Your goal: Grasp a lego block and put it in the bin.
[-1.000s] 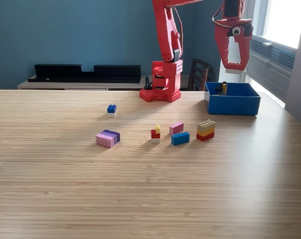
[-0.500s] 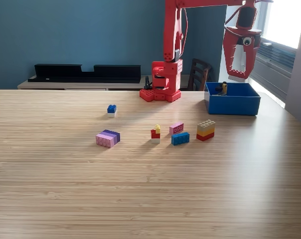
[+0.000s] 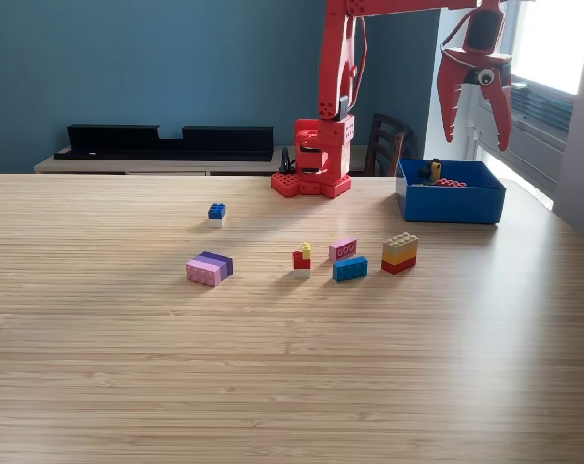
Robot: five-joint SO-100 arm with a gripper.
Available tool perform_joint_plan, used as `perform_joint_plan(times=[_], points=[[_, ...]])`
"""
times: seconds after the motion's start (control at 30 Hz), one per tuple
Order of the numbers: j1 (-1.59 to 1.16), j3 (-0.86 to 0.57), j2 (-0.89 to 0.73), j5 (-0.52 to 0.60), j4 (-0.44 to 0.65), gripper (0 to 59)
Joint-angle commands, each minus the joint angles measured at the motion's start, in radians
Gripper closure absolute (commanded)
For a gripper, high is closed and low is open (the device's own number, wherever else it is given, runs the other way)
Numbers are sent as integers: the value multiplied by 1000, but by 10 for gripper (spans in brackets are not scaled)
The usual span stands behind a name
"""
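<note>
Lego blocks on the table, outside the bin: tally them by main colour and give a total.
Blue: 2, the small blue block and the blue brick
Pink/purple: 2, the pink-purple block and the pink brick
Red/yellow: 2, the red-yellow piece and the yellow-red stack
Total: 6

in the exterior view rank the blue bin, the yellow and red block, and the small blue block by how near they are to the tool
1. The blue bin, right below the tool, at the exterior view's right.
2. The yellow and red block, mid-table, nearer the camera.
3. The small blue block, far toward the exterior view's left.
</note>
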Motion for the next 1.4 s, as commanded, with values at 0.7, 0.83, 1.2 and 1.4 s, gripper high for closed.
perform_joint_plan(times=[0.7, 0.83, 1.2, 1.4], points=[[847, 11, 28, -89, 12, 585], [945, 11, 21, -129, 11, 585], [1091, 12, 18, -170, -26, 585], [1126, 8, 18, -179, -72, 585]])
